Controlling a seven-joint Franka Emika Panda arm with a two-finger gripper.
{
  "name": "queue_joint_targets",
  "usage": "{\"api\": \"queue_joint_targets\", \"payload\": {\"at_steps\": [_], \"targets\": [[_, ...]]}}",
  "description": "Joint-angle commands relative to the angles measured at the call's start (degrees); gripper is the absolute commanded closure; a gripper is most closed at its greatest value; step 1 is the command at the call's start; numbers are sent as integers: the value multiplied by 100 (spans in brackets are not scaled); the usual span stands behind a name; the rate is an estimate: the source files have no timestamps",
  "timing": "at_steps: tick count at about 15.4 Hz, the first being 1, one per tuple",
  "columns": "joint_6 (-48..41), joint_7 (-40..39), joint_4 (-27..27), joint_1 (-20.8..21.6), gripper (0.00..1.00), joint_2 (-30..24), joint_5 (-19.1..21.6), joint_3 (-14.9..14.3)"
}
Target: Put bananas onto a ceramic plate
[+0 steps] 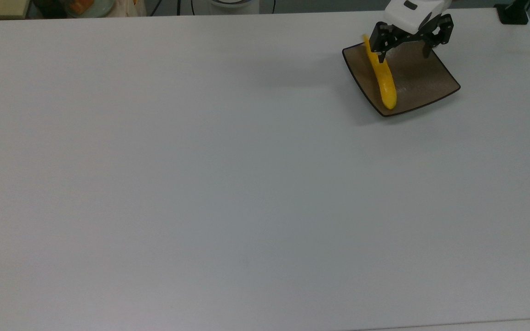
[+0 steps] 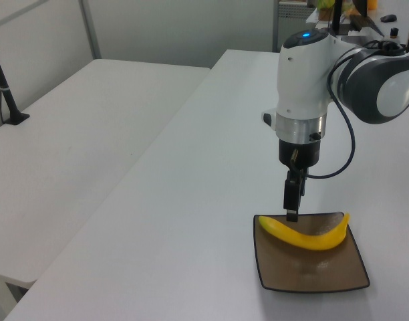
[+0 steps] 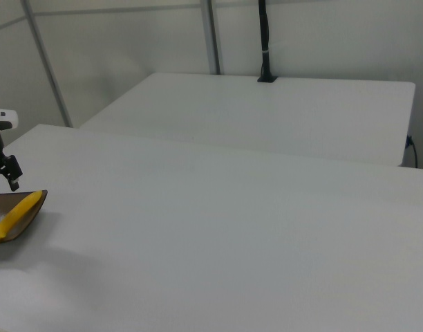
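Beneath open tool (image 1: 404,48), banana (image 1: 381,76) on plate (image 1: 423,80).

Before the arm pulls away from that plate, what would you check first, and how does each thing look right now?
1. Banana lying on the ceramic plate: ok, it rests along the side toward the top view's left.
2. Gripper open and released: ok, its fingers stand spread in the top view.
3. Finger clear of the banana: cannot tell, the tip hangs just above the banana's body in the left view.
4. Banana wholly inside the rim: cannot tell, its stem end sits at the far edge.
5. Plate flat on the white table: ok.
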Motion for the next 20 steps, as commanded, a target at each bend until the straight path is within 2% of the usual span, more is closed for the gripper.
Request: {"api": "queue_joint_targets", "payload": {"at_steps": [1, 3, 5, 7, 10, 11, 15, 20], "targets": [[-130, -82, -51, -217, 0, -209, -244, -58], [-489, -458, -51, -376, 0, -279, -631, -93], [-911, -1098, -42, -464, 0, -463, -746, -337], [-1341, -1846, 45, -464, 0, -701, -738, -890], [-1712, -2330, 265, -499, 0, -920, -624, -1637], [-1686, -2393, 274, -569, 0, -991, -589, -1770], [-1625, -2673, 274, -1210, 0, -1237, 158, -1842], [-1633, -2877, 204, -1404, 0, -1308, 186, -1939]]}}
